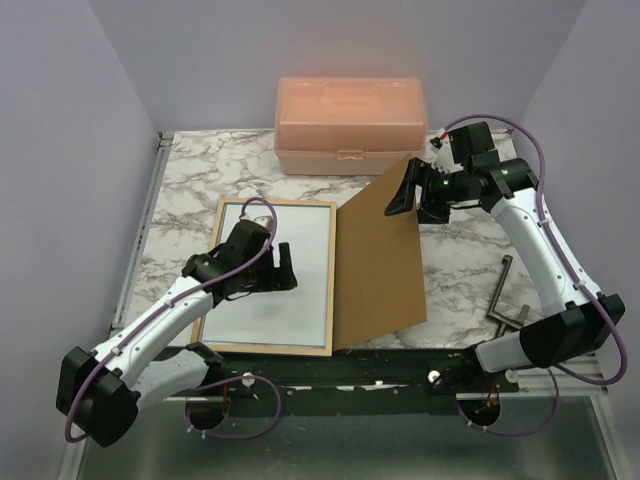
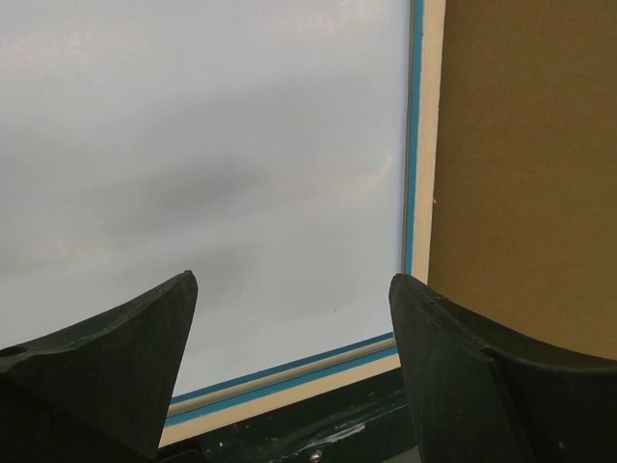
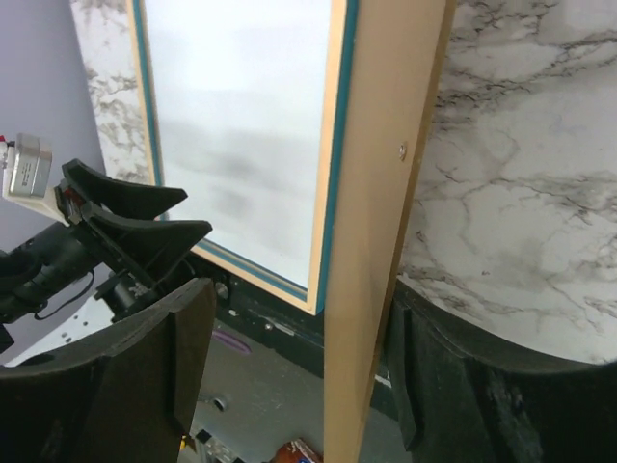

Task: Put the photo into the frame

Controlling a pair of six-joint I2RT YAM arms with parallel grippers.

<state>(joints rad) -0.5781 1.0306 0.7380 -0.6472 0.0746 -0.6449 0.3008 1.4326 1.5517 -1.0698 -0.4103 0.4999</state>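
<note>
Pale wood runs round the frame, which lies flat on the left part of the marble worktop. A thin blue line shows just inside the rim. The photo lies inside the frame with its white side up. It fills the frame from rim to rim.

A brown board sits beside it. The board's left edge rests along the frame's right rim. The board is tilted, and its far right corner is up off the worktop, like an open book cover.

The right end effector is at that raised corner. Its two fingers stand apart with the board's edge between them. There is a clear gap between one finger and the board, so it is not pinching. The other finger is right next to the board, and I cannot tell if it touches.

The left end effector hangs over the photo. Its fingers are spread wide and hold nothing.

A pink plastic box with its lid shut stands at the back of the worktop, apart from the frame. A small dark metal tool lies on the right side, near the right arm.
</note>
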